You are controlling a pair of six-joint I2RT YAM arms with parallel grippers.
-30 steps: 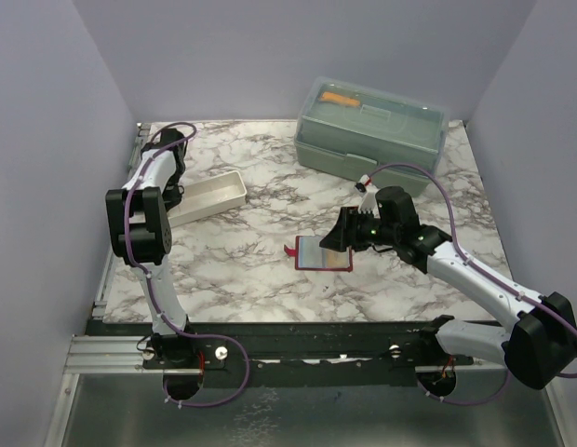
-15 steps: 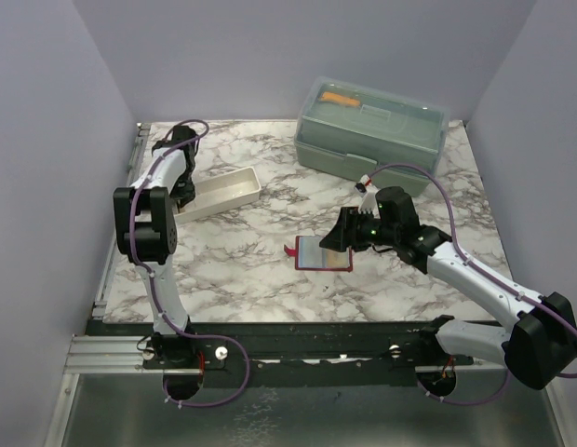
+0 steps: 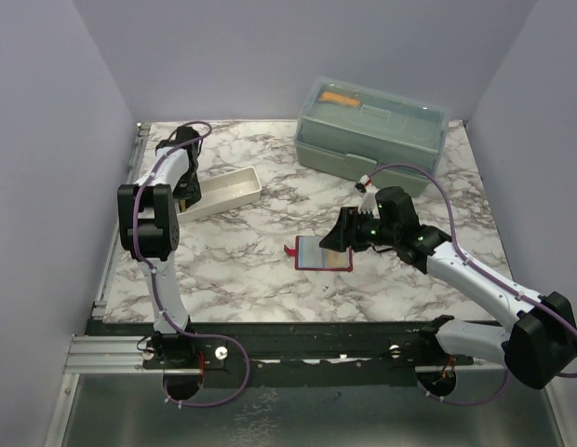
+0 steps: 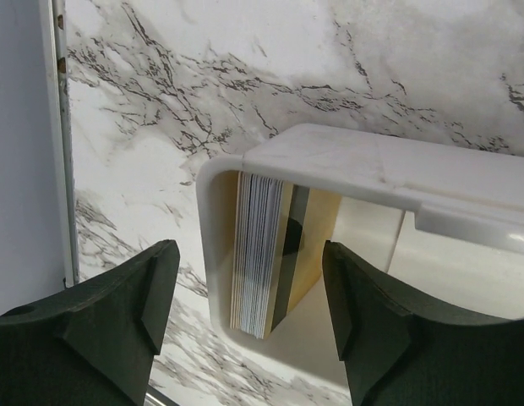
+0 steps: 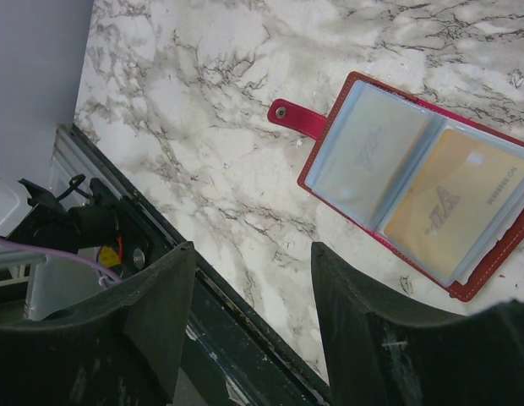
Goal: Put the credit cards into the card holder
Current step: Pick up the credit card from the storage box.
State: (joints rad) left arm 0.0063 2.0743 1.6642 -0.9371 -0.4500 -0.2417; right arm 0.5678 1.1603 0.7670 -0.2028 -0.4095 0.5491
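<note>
The left tool [image 4: 248,279] has just spread wide, straddling the credit cards [image 4: 260,254] that stand upright in the tray's [image 4: 372,165] end; a pick looks next. The card holder [image 5: 418,186] lies open just ahead of the spread right tool [image 5: 249,249].

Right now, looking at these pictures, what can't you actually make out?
Cards in the tray: left wrist view shows edges and one face at a slant; faces and count unreadable.
Card holder: right wrist view, its right end cut off by the picture's edge; print too small.
Green box: top view, cloudy plastic blurs the contents.
</note>
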